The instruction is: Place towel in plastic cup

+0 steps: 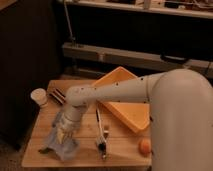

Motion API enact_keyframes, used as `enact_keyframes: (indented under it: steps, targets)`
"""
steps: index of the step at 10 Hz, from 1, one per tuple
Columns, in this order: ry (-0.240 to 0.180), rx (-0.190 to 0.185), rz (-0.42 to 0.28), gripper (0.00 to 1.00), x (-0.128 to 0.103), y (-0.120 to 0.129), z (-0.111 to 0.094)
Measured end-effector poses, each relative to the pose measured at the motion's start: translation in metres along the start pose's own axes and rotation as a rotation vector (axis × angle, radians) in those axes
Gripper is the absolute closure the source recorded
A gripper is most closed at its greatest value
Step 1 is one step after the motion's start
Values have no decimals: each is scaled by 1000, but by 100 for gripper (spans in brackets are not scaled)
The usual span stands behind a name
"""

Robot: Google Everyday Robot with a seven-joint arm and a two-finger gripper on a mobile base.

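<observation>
In the camera view the pincer [64, 134] hangs low over the front left of the table [125, 145], buried in the pale blue towel [62, 142], so how far its fingers are parted cannot be told. The step would go best by pressing straight down and letting go only once the cloth sits inside. The plastic cup itself is hidden under the towel, if it is there; a white cup [39, 96] stands well apart at the back left corner.

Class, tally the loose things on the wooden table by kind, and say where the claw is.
Cups: 1
Trays: 1
Towels: 1
Orange fruits: 1
Dark utensils: 1
Other small things: at least 2
Total: at least 7
The claw is down at the towel, front left.
</observation>
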Motion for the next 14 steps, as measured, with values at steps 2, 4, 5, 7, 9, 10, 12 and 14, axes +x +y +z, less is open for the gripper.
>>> enact_keyframes:
  steps: [2, 4, 5, 7, 9, 10, 12, 14]
  targets:
    - [-1, 0, 3, 40, -1, -1, 1]
    - [-1, 1, 6, 22, -1, -2, 2]
    - [-1, 2, 7, 20, -1, -2, 2]
    - [0, 6, 8, 20, 0, -3, 3]
    - [2, 13, 11, 20, 0, -5, 4]
    - [3, 16, 14, 20, 1, -6, 4]
    - [-2, 27, 28, 20, 3, -10, 1]
    - [-28, 42, 45, 20, 8, -17, -11]
